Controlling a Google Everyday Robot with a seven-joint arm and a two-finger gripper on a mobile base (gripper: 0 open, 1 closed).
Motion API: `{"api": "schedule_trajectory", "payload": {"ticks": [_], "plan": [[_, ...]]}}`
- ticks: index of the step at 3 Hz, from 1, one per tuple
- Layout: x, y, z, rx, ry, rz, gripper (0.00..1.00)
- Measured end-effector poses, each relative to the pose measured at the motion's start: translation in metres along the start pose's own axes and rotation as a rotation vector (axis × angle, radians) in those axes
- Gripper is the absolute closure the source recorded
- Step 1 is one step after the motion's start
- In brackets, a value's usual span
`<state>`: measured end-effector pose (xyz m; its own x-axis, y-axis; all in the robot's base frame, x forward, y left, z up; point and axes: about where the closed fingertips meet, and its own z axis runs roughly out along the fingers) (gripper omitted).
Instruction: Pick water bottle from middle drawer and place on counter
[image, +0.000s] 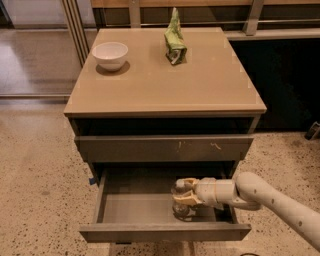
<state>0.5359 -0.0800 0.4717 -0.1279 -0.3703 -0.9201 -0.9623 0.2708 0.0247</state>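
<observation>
The tan counter is flat and shiny. A white bowl sits near its back left corner. A crumpled green bag stands at the back, well apart from the bowl. The gripper is lower down, in the open drawer, by the water bottle.

One water bottle, one bowl, one green bag; jaws in middle drawer.

Under counter, middle drawer holds water bottle, tool alongside.
</observation>
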Motion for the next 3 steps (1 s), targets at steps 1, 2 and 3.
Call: {"api": "schedule_trajectory", "payload": {"ticks": [1, 2, 3], "plan": [[-0.045, 0.009, -0.02, -0.013, -0.044, -0.028, 1.0], [-0.127, 0.026, -0.061, -0.035, -0.093, -0.059, 1.0], [-0.244, 0.043, -0.123, -0.055, -0.091, -0.115, 1.0]]}}
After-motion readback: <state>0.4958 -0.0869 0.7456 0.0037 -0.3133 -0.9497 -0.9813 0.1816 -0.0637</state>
